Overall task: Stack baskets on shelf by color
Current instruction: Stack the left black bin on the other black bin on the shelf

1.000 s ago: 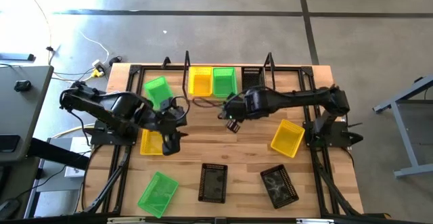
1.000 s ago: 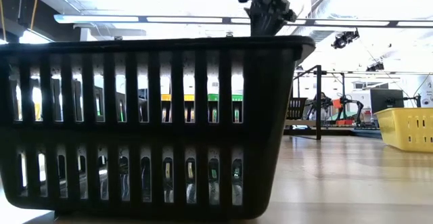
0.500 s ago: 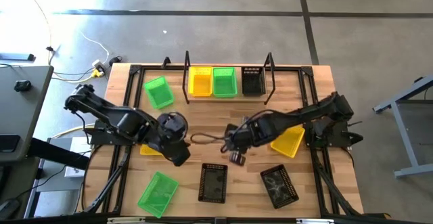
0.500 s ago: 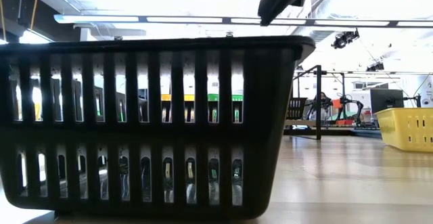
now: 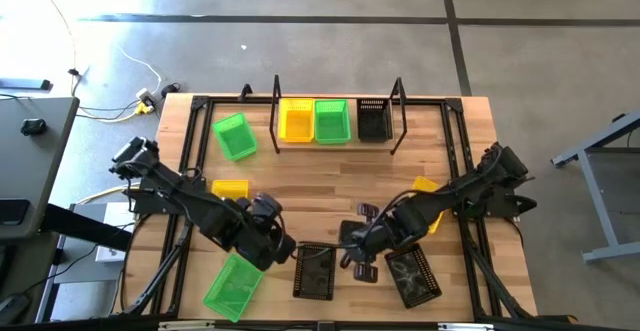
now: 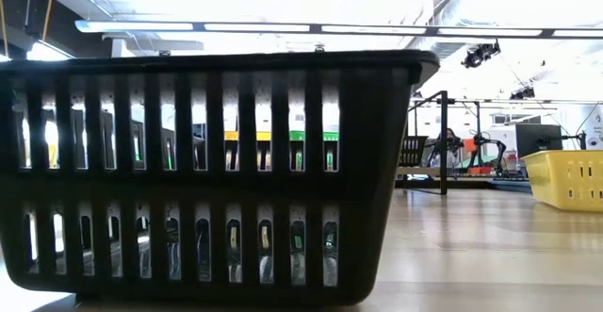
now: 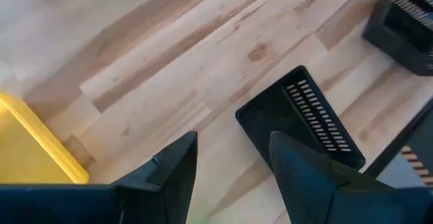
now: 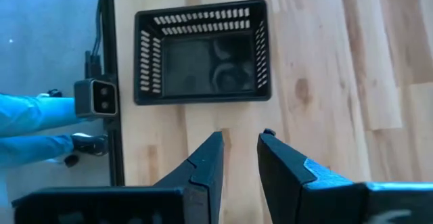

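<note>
While both arms reach toward the near edge of the surface [image 5: 330, 186], neither tool holds anything. The left tool [image 5: 278, 254] hangs between a green basket [image 5: 233, 284] and a black basket [image 5: 315, 270], its fingers [image 7: 169, 176] spread moderately and empty. The right tool [image 5: 360, 261] hangs between that black basket and a second black basket [image 5: 412, 275], its fingers [image 8: 203, 166] set close together with a narrow gap, nothing between them.

These baskets appear light, thin-walled and somewhat flexible. The slotted walls offer purchase, but smooth plastic may slip. Take hold over one rim wall, one finger inside and one outside, preferably at the middle of a short side so the basket hangs level. Excess squeeze would probably bow the wall.

Farther back, one yellow basket [image 5: 230, 188] lies on the left and another [image 5: 428, 196] on the right, partly under the right arm. A green basket [image 5: 234, 135] sits beside the shelf [image 5: 335, 143], which carries one yellow [image 5: 296, 120], one green [image 5: 331, 121] and one black basket [image 5: 373, 119] side by side.
</note>
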Controlling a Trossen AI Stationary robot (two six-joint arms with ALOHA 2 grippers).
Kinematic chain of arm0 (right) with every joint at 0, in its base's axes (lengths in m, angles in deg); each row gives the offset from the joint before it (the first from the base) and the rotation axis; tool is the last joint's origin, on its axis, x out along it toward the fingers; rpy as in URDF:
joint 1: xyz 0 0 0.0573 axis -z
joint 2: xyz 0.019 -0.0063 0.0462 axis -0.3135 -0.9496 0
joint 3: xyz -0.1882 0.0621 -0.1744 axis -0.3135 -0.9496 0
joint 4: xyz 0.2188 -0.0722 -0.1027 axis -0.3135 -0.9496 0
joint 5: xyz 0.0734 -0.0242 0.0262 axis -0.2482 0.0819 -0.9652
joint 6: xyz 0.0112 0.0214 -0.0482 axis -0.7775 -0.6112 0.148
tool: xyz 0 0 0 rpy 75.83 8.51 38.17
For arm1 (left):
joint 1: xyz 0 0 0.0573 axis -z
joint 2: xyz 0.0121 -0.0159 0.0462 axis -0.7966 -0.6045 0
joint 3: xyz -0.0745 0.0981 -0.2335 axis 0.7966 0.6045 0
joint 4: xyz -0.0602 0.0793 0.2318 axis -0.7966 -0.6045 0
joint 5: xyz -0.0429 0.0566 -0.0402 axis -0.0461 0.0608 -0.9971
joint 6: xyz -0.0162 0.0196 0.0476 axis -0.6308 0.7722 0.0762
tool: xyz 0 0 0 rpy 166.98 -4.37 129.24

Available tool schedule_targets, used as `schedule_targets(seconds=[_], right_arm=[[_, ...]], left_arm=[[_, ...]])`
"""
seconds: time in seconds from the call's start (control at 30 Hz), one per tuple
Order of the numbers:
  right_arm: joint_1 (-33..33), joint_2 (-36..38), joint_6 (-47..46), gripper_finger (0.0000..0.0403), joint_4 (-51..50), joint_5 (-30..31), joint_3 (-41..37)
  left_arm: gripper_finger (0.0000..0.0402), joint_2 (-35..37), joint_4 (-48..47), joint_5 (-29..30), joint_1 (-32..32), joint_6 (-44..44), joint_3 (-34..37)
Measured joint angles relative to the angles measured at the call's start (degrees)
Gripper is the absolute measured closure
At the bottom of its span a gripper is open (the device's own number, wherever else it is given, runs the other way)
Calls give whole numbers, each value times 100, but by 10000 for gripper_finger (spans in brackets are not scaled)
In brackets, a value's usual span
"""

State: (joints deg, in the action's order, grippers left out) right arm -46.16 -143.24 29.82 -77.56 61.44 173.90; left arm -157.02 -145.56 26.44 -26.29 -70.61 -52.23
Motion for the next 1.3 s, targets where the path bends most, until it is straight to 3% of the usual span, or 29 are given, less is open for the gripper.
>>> schedule_targets(seconds=[0.37, 1.3], right_arm=[[-347, 0, -130, 324, 27, 288, 0], [-453, -4, -128, 324, 36, 290, 0]], left_arm=[[225, -781, 105, -414, 137, -782, 0], [225, -2182, 1614, -942, 47, -916, -7]])
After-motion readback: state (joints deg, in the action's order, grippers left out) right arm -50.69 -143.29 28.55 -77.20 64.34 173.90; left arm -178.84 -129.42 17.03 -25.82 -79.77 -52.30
